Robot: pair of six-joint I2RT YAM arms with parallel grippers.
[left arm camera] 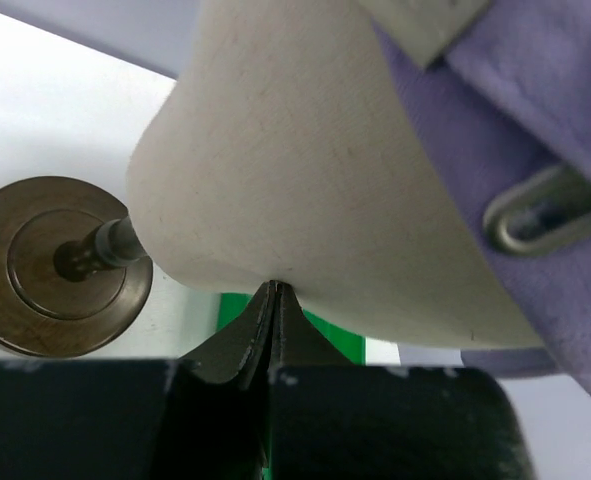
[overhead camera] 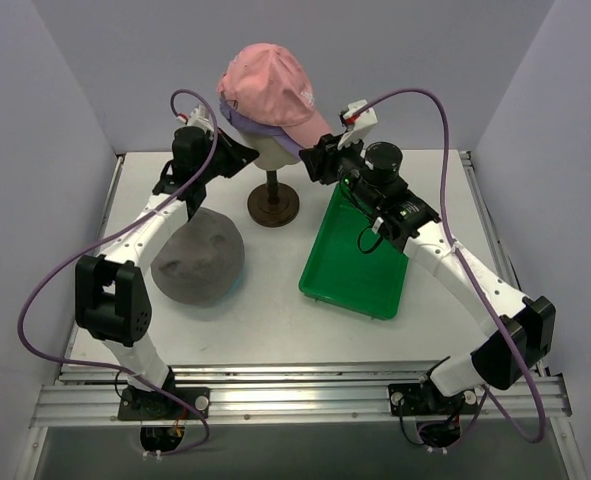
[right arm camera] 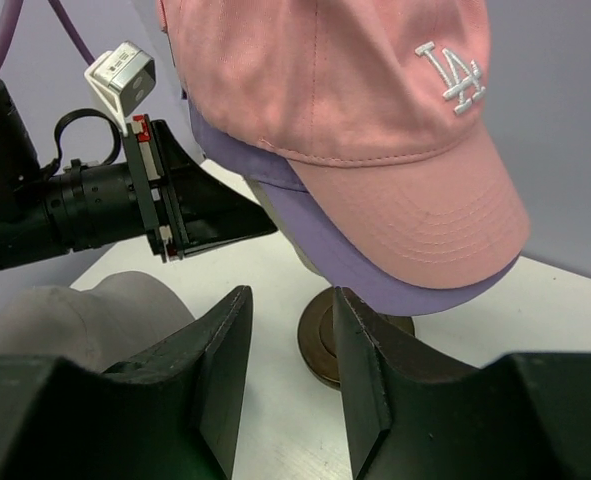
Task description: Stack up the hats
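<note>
A pink baseball cap (overhead camera: 267, 82) with a white "LA" logo sits on top of a lilac cap (overhead camera: 287, 143), both on the cream mannequin head. The pink cap (right arm camera: 375, 110) and the lilac brim (right arm camera: 375, 268) fill the upper part of the right wrist view. A grey floppy hat (overhead camera: 198, 258) lies on the table at the left. My left gripper (overhead camera: 246, 157) is shut and empty, its tips (left arm camera: 273, 288) touching the underside of the head (left arm camera: 295, 170). My right gripper (overhead camera: 313, 160) is open and empty, its jaws (right arm camera: 290, 300) just below the lilac brim.
The head's brown stand (overhead camera: 273, 205) stands at the back middle of the table. A green tray (overhead camera: 360, 258) lies under my right arm. Grey walls close in the left, back and right.
</note>
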